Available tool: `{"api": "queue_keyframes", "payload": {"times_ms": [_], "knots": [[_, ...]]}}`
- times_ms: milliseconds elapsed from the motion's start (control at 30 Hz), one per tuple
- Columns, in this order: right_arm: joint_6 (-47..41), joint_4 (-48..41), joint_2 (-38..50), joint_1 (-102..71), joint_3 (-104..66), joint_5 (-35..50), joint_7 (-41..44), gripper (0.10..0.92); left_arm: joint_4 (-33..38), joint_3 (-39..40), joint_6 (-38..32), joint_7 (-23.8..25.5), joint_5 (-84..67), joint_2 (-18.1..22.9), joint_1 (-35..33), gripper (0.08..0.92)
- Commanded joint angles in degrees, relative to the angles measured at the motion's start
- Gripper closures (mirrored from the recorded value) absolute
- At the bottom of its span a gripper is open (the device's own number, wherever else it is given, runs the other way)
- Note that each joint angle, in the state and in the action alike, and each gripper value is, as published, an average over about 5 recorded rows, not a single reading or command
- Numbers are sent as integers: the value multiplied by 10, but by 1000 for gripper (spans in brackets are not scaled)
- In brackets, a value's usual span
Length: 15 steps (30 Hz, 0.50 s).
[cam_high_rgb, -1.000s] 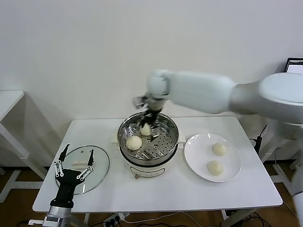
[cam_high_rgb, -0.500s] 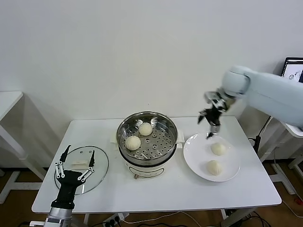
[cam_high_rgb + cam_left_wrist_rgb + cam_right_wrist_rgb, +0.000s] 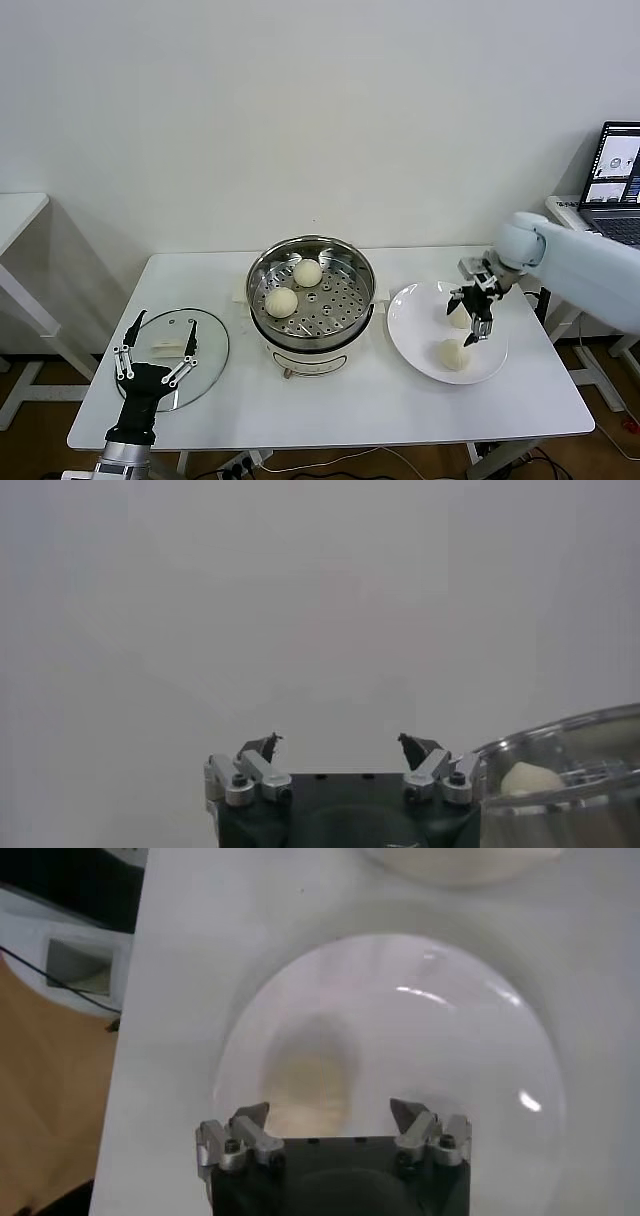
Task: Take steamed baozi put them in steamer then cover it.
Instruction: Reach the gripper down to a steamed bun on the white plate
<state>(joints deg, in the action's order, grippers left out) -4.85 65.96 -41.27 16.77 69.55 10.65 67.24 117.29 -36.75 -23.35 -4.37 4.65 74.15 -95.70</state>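
The right gripper [image 3: 474, 312] hangs with its fingers spread over the white plate [image 3: 410, 335], where two steamed baozi [image 3: 453, 354] lie. Two more sit in the steamer [image 3: 312, 298] on the desk [image 3: 330, 400]. The left gripper [image 3: 155, 352] waits, fingers apart, by the cover [image 3: 212, 345].

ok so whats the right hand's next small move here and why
Probably lower the open right hand onto the nearer-to-steamer cream-white bun on the flat white plate and close. Two buns already sit in the shiny round steel steamer; two remain on the plate.
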Motion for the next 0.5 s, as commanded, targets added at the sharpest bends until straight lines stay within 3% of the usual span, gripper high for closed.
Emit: {"api": "queue_keyframes", "payload": {"times_ms": [33,500], "knots": [[5,-18,-9,-73,-34,-30,-12,203,-4,-1,-2,0,1,0,-1,177],[2,-31,-27,-78,-39,-44,-16,203,-2,3,-3,2,0,-1,-7,177]]}}
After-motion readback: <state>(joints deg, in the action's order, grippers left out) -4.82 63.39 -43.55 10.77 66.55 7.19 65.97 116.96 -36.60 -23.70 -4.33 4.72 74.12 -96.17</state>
